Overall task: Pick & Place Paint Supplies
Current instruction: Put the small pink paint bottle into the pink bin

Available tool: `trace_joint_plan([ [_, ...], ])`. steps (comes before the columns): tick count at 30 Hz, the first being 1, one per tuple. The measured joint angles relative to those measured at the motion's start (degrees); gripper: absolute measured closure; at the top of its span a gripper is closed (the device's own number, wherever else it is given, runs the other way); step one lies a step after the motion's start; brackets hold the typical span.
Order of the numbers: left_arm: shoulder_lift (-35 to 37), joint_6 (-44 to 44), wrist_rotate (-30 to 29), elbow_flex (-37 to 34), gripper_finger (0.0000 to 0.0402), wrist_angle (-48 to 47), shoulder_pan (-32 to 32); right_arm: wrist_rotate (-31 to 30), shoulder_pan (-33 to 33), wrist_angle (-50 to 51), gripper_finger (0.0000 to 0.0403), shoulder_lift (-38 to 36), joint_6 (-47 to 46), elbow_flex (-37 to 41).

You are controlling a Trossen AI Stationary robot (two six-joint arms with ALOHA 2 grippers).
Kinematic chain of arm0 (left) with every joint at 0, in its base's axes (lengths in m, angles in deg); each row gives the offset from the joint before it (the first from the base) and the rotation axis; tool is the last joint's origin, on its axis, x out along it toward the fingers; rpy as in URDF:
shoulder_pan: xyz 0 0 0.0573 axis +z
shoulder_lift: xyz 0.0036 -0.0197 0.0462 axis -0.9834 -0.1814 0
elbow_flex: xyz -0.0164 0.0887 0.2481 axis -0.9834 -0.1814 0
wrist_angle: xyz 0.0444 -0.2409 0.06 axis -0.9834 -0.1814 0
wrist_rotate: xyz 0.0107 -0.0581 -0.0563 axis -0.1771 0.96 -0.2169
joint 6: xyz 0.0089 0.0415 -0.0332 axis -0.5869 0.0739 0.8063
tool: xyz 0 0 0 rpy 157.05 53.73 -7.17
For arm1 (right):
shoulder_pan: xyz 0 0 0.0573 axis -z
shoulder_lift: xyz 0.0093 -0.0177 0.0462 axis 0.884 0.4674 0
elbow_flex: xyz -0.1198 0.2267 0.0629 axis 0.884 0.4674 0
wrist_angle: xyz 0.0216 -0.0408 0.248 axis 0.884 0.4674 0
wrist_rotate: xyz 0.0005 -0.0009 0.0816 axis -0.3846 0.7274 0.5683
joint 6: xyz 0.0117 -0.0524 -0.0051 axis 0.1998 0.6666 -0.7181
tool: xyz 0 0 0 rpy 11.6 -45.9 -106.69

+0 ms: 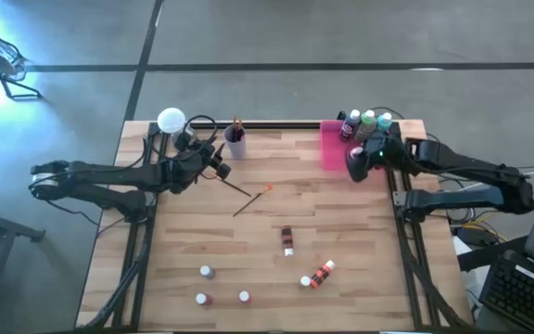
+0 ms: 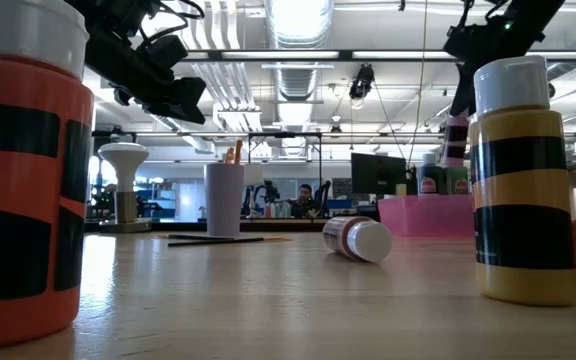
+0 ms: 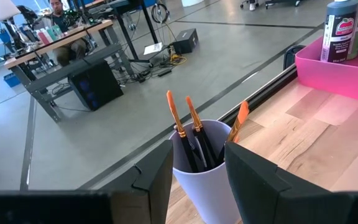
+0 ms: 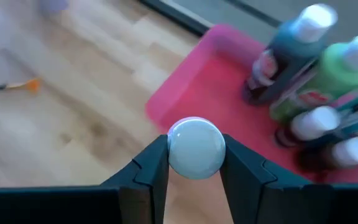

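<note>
Placing step judged in hand; white-capped bottle point(image 4: 195, 148) clamped in right hand point(image 4: 194, 163) above pink tray point(image 4: 185, 93); lowering beside standing bottles point(image 4: 303, 68) called for next; left hand point(image 3: 197, 167) apart in the air near lilac cup point(image 3: 205, 180), brushes point(image 3: 188, 127) inside.

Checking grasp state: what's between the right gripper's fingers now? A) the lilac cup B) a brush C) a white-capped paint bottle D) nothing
C: in the right wrist view the right gripper has its fingers closed on the round white cap of a paint bottle, over the edge of the pink tray.
</note>
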Motion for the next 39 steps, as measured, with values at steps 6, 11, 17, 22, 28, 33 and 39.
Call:
trace_joint_plan([
  [6,0.00,0.00,-0.01,0.00,0.0250,0.00,-0.02,4.05,10.58,-1.63,0.0290,1.46,3.18,0.00],
  [11,0.00,0.00,-0.01,0.00,0.0250,-0.02,-0.02,5.45,17.26,-3.67,0.0291,4.80,7.73,0.00],
  [17,0.00,0.00,0.01,0.00,0.0250,-0.02,0.00,10.09,23.59,-8.41,0.0291,10.20,10.86,0.00],
  [22,0.00,0.00,-0.02,0.00,0.0250,-0.01,-0.01,10.76,28.42,-9.34,0.0287,15.00,11.52,0.00],
  [28,0.00,0.00,-0.02,0.00,0.0250,0.01,0.00,10.93,32.18,-11.95,0.0292,19.21,11.45,0.02],
  [33,0.00,0.00,0.00,0.00,0.0250,0.00,-0.01,12.02,32.77,-16.03,0.0281,21.60,11.38,0.02],
  [39,0.00,0.00,0.01,0.00,0.0250,0.01,-0.02,12.57,32.81,-18.18,0.0292,25.32,11.39,0.02],
])
